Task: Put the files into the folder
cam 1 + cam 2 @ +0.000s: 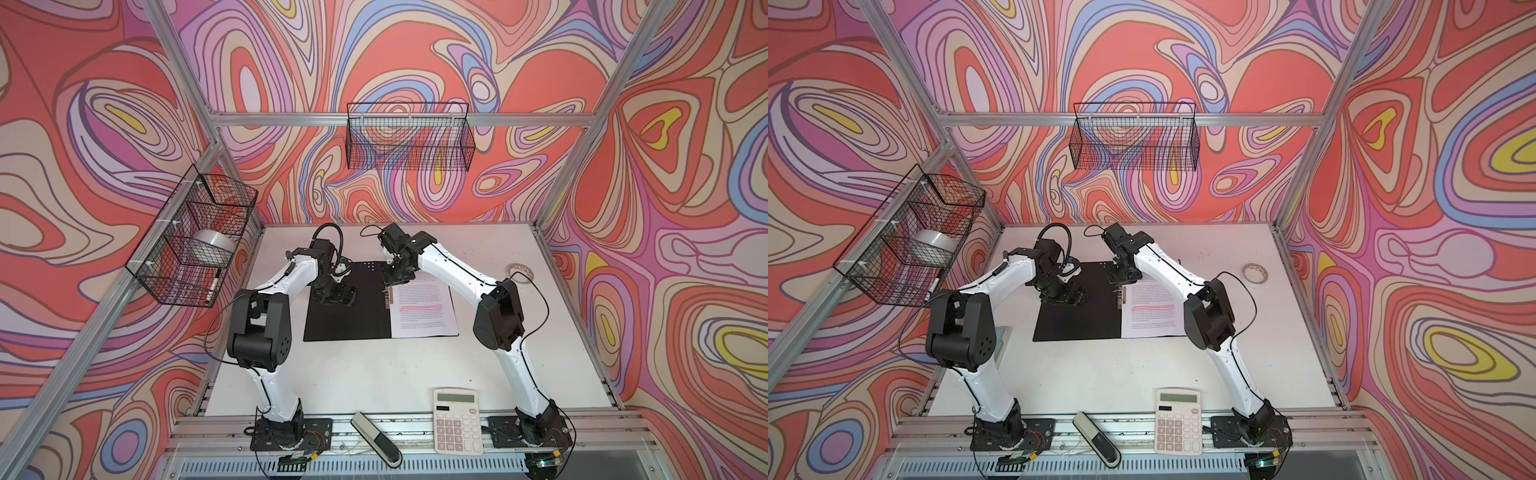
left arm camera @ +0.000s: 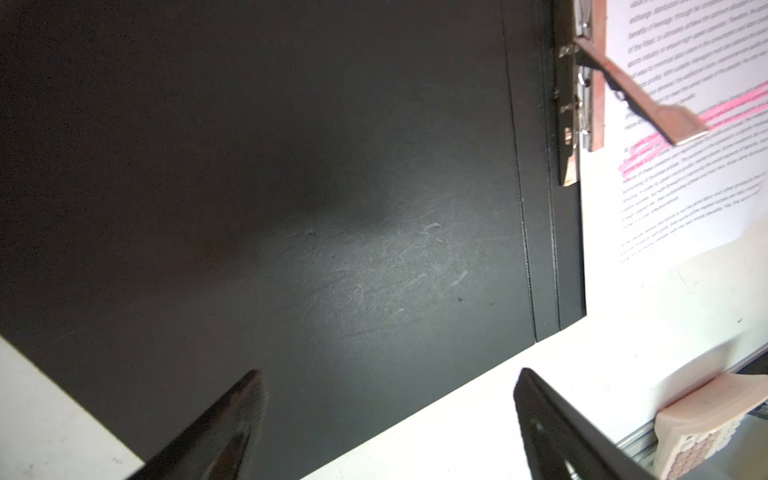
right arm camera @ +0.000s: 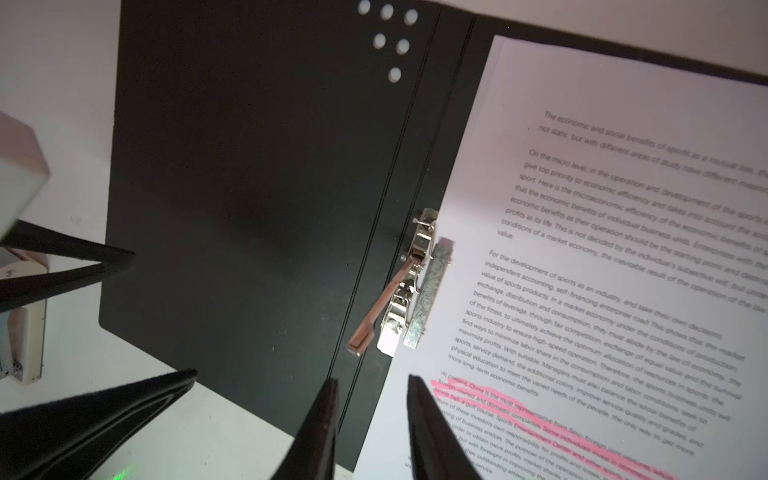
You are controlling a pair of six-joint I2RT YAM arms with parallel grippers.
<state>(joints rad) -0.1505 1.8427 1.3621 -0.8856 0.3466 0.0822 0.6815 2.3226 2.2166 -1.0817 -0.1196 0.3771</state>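
Under the left gripper point(image 2: 386, 415) lies the black inside of the folder point(image 1: 345, 324), opened flat on the white bench point(image 1: 374, 374). Its fingers point(image 2: 224, 419) stand wide apart with nothing between them, over the left cover; contact with the cover cannot be told. Right gripper point(image 3: 374, 415) hangs over the spine. Its fingers point(image 3: 432, 432) are parted by a narrow gap and grip nothing, one tip over the black spine strip, the other over the edge of the files point(image 1: 424, 311). The files are white printed sheets with lines marked pink. They lie on the folder's right half, their inner edge along the spine. Just ahead of the right fingertips sits the metal spine clip point(image 3: 428, 299). Its flat bar lies over the sheets' inner edge and its lever is lifted off the page; whether the bar presses down cannot be told. The pink-marked lines run out beside the right fingertip. A white calculator point(image 1: 457, 422) rests well apart from both pairs of fingers, at the bench's near edge between the two arm bases.
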